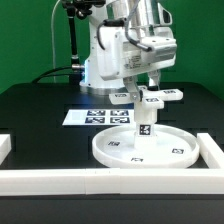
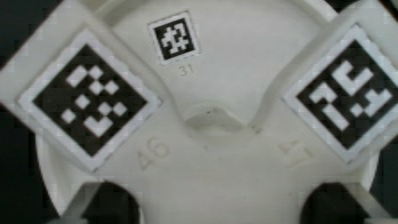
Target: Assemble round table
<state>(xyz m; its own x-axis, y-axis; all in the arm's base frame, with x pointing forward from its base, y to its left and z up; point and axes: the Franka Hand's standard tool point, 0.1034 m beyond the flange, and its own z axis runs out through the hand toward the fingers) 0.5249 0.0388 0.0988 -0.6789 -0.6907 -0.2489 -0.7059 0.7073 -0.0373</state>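
A white border wall point(image 1: 45, 181) ran along the front of the black table point(image 1: 30, 110), with another piece of wall point(image 1: 214, 150) at the exterior view's right. Just behind it lay the round disc point(image 1: 143, 149), flat on the table, tags on its top face. The post point(image 1: 144, 121) stood upright at the middle of the disc, a tag on its side. The cross-shaped foot point(image 1: 157, 97) sat level at the top of the post, its tagged arms spreading outward. The gripper point(image 1: 155, 84) came straight down onto the foot, its fingers either side of the foot's centre, gripping it.

In the wrist view the foot point(image 2: 199, 125) filled the picture, two large tags on its arms and a smaller tag further off; the dark fingertips point(image 2: 111, 200) showed at the edge, set apart with the foot between them.

Behind the disc the marker board point(image 1: 88, 117) lay flat on the table. Farther back stood the arm's white base point(image 1: 105, 60) before a green backdrop point(image 1: 30, 40).
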